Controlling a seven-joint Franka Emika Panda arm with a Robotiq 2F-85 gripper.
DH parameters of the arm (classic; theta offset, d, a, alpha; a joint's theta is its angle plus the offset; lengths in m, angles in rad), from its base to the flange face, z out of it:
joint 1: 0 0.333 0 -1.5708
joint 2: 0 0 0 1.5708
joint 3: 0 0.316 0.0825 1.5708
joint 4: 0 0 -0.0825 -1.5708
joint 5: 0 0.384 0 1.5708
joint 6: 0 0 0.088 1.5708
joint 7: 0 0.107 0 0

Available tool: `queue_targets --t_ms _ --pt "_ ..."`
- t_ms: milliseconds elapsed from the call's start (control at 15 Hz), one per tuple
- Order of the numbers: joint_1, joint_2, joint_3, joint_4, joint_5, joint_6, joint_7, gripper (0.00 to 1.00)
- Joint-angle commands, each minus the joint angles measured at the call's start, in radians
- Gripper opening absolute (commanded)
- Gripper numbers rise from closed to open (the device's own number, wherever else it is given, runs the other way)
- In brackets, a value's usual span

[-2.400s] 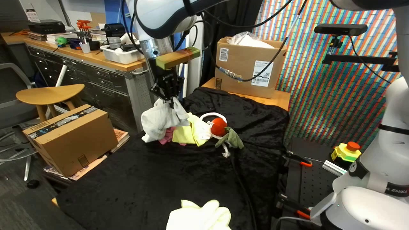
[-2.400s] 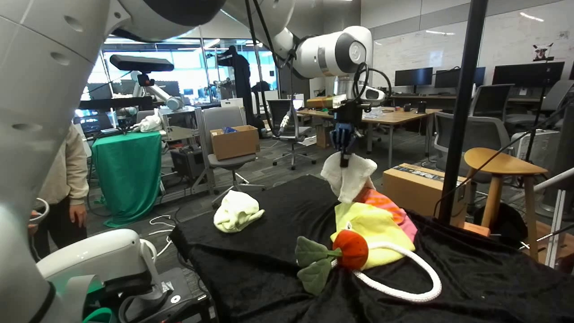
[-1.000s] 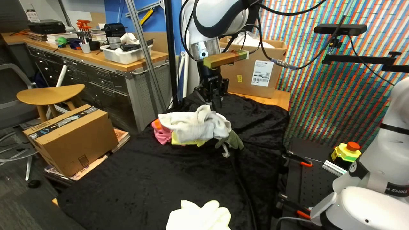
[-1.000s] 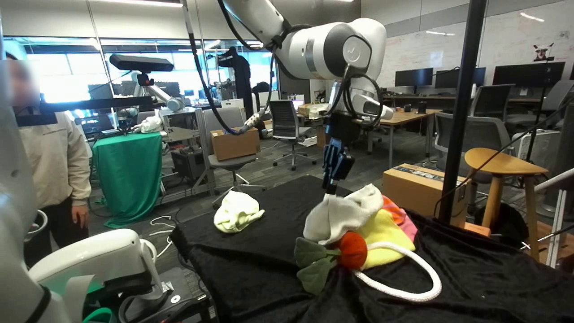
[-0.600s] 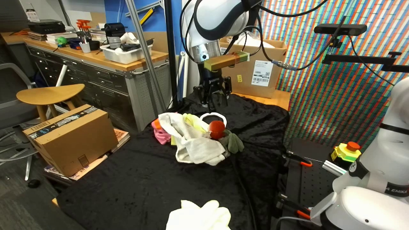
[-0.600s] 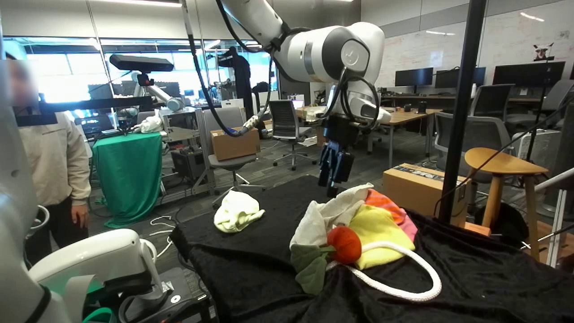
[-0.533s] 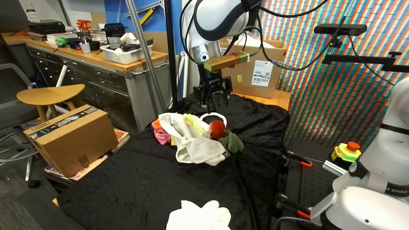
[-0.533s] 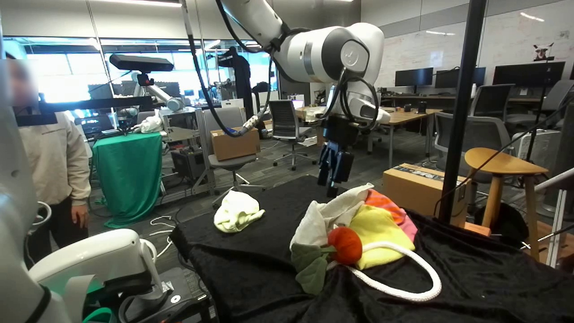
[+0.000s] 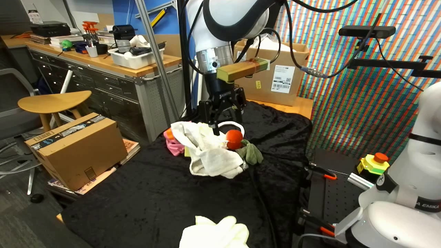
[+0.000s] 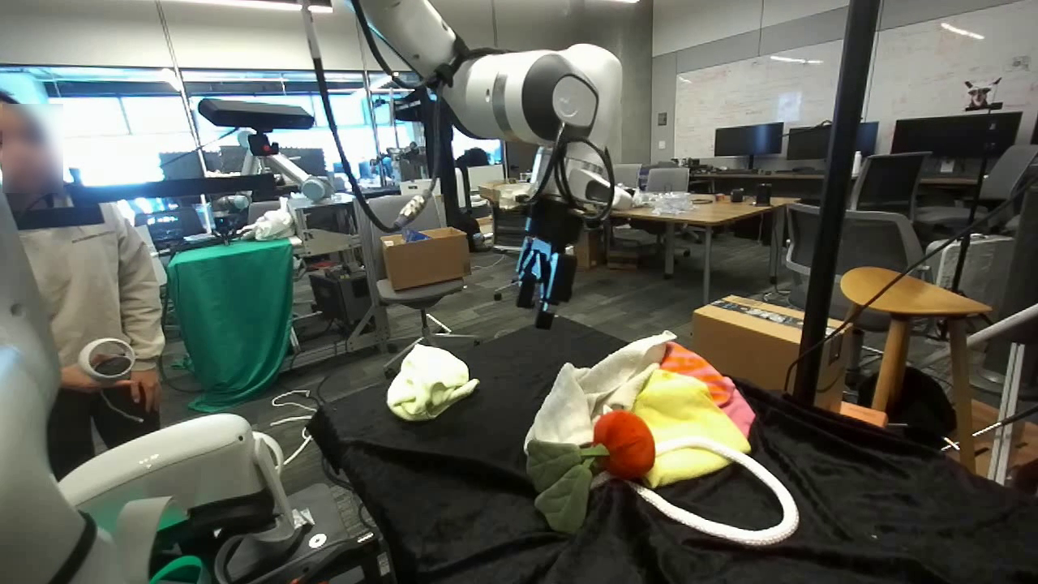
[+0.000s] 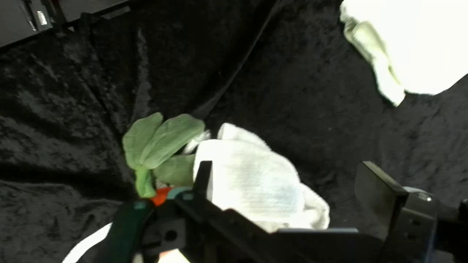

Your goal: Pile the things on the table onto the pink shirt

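At the left in an exterior view, the pale yellow cloth (image 10: 428, 386) sits bunched on the black tablecloth (image 10: 454, 487), well apart from the rest and unmoved; I judge it the next piece to fetch. To its right I hang in the air, having just swung left. My gripper (image 11: 285, 179) is spread wide, with nothing pinched between its fingers (image 11: 378, 195) in the wrist view: the white cloth (image 10: 572, 397) that dangled from me moments ago has left my hold. It lies next along, slumped partly across the yellow cloth (image 10: 689, 418), its lower part toward the tablecloth. I count it as delivered, though so loose a drape could slide. Touching it come the green leaves (image 10: 559, 466) and then the red toy (image 10: 624, 444), shifted a little; I cannot tell whether the toy rests on the yellow cloth or only leans there. Farther right, that yellow cloth overlaps what I take for the pink shirt (image 10: 714, 383), pink with orange stripes. Rightmost, a white rope (image 10: 754, 537) curves out over the tablecloth.
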Motion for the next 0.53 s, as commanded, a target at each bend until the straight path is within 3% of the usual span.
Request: queue_targets --t_ms 0,333,467 --pt "0.036 -0.032 0.055 -0.029 0.106 0.037 -0.125 1.0" --pt "0.096 0.052 0.134 0.016 0.209 0.02 -0.284 1.0" --pt "0.123 0.088 0.154 0.03 0.208 0.035 -0.279 1.0"
